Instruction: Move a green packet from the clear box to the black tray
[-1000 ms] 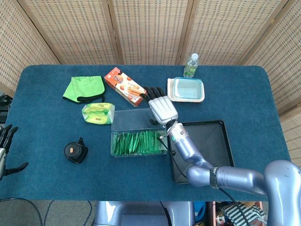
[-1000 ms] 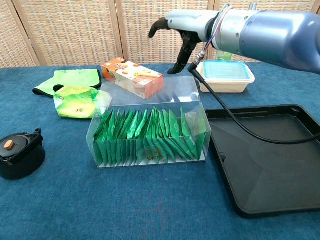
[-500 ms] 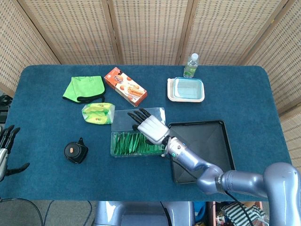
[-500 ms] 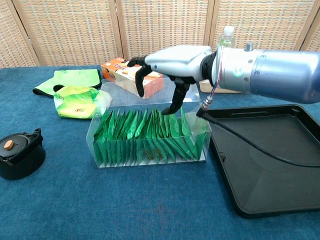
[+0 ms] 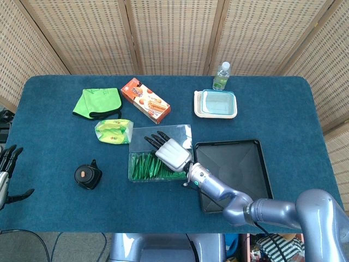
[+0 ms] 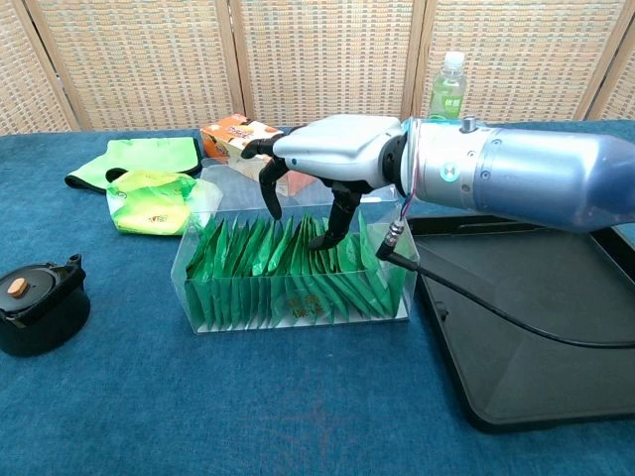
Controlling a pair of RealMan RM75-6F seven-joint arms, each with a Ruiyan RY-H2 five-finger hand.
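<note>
A clear box point(image 6: 198, 297) point(image 5: 132, 132) in the middle of the table holds a row of several green packets point(image 6: 298, 263) point(image 5: 147, 166) standing on edge. My right hand point(image 6: 322, 164) point(image 5: 168, 150) hovers just over the box, palm down, fingers spread and curved downward toward the packets, holding nothing. The black tray point(image 6: 536, 327) point(image 5: 245, 164) lies empty right of the box. My left hand point(image 5: 5, 172) waits at the far left edge of the head view, fingers apart and empty.
An orange snack box point(image 5: 145, 100), a green cloth point(image 5: 97, 102) and a yellow-green bag point(image 5: 113, 131) lie behind and left of the box. A black round device point(image 5: 87, 176) sits at front left. A lidded container point(image 5: 215, 103) and a bottle point(image 5: 221, 75) stand at the back.
My right hand has swung from behind the clear box forward and down, and now hangs directly over the packets. The left hand has not moved.
</note>
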